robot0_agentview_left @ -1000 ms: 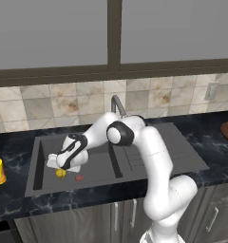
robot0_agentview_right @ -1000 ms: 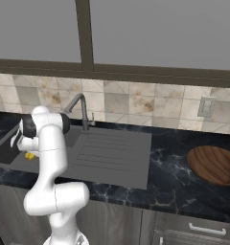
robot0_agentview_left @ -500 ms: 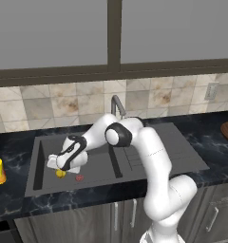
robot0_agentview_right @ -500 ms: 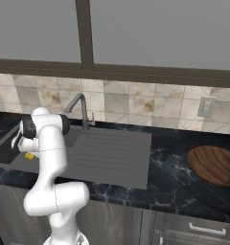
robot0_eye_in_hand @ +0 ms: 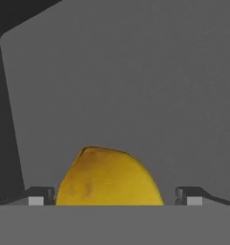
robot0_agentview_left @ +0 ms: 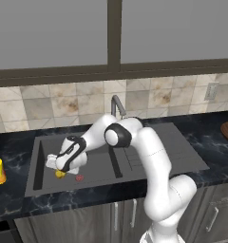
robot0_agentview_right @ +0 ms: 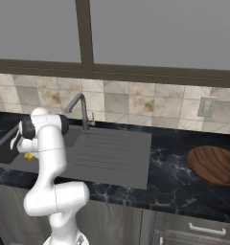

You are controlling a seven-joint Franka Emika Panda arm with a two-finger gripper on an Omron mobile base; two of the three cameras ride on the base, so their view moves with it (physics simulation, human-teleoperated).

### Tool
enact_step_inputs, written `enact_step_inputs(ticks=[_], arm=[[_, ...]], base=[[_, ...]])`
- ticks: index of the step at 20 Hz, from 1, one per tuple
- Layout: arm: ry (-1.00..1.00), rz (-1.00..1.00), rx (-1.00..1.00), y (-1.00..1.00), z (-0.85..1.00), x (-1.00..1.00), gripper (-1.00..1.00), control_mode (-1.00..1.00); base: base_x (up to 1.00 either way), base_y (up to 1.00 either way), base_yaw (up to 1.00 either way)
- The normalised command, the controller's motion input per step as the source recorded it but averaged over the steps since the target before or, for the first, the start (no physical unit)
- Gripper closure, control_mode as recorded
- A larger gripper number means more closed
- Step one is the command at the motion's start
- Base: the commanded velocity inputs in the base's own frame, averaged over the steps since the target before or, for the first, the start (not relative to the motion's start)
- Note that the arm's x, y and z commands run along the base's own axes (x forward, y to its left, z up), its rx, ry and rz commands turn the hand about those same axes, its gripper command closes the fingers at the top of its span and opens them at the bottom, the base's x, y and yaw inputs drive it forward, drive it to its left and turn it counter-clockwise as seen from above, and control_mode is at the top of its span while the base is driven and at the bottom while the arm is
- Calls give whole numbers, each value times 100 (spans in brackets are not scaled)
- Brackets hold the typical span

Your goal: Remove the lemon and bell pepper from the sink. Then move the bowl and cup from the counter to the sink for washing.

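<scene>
My end effector (robot0_eye_in_hand: 114, 195) hangs wide open inside the sink (robot0_agentview_left: 94, 176), its 2 tips straddling the lemon (robot0_eye_in_hand: 109, 177). I reckon closing off-center could squirt the round fruit sideways toward the bell pepper (robot0_agentview_left: 79, 178) just beside it.

The white arm rises at the near counter edge, bends at a dark elbow joint and reaches left and down. Its gripper (robot0_agentview_left: 60, 172) hangs low, pointing downward, jaws spread wide, with the two fingertips (robot0_eye_in_hand: 39, 195) standing well apart.
</scene>
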Motion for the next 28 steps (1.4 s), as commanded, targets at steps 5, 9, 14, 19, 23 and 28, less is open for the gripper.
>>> enact_step_inputs(ticks=[5, 9, 14, 19, 23, 28], arm=[[-2, -3, 1, 5, 0, -10, -100, -100], [-2, -4, 0, 0, 0, -14, -100, -100], [-1, -5, 0, 0, -1, -13, -100, -100], [0, -6, 0, 0, -11, 0, -100, -100], [0, -1, 0, 7, -21, 10, 100, -100], [-1, 0, 0, 1, -20, 10, 100, -100]], base=[[0, 0, 0], [0, 0, 0], [0, 0, 0], [0, 0, 0], [0, 0, 0], [0, 0, 0]])
